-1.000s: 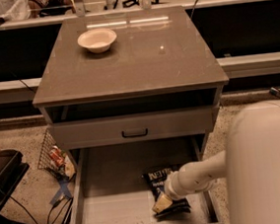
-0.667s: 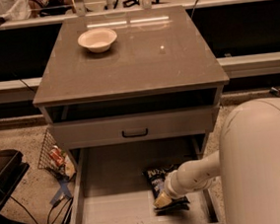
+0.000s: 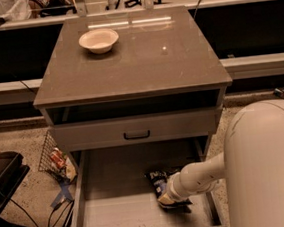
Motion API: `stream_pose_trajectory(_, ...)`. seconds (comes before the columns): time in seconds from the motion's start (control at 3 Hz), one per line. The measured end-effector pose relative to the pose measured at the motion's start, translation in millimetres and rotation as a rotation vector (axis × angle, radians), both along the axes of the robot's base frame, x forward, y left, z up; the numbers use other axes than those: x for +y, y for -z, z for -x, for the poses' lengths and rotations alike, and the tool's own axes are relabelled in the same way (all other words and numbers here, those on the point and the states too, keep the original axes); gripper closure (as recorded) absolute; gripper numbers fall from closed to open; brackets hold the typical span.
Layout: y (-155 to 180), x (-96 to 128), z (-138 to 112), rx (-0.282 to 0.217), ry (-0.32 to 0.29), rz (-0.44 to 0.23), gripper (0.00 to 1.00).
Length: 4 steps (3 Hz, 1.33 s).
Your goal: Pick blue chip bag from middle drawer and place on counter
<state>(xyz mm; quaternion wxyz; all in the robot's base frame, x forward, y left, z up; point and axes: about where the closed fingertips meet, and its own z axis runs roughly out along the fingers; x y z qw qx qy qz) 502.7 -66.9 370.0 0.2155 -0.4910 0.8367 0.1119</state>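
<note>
Blue chip bag (image 3: 157, 178) lies right of centre in the open middle drawer (image 3: 116, 216), my gripper (image 3: 168, 201) down on its near end.
I reach in from the right to lift it, though I cannot tell whether I hold it. The counter (image 3: 142, 65) beyond, with a bowl (image 3: 99, 40) at its far left, is its destination.

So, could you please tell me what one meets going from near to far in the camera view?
First the middle drawer, with the pincer down at the blue chip bag → drawer front with a black handle → counter → white bowl on it → pale ledge behind.
</note>
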Motion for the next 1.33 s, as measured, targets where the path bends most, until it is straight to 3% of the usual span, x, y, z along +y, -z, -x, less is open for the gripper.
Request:
stream_pose_trajectory(0.33, -3.2, 0.0, -0.1, 0.000, 0.000, 0.000, 1.00)
stream_pose_trajectory(0.67, -11.3, 6.0, 0.7, -0.006, -0.019, -0.038, 1.00)
stream_pose_trajectory(1.0, -51.8, 6.3, 3.7, -0.024, -0.036, -0.098, 1.00)
stream_pose_trajectory(1.33, -117.8, -4.8, 0.4, -0.058, -0.046, -0.175, 1.00)
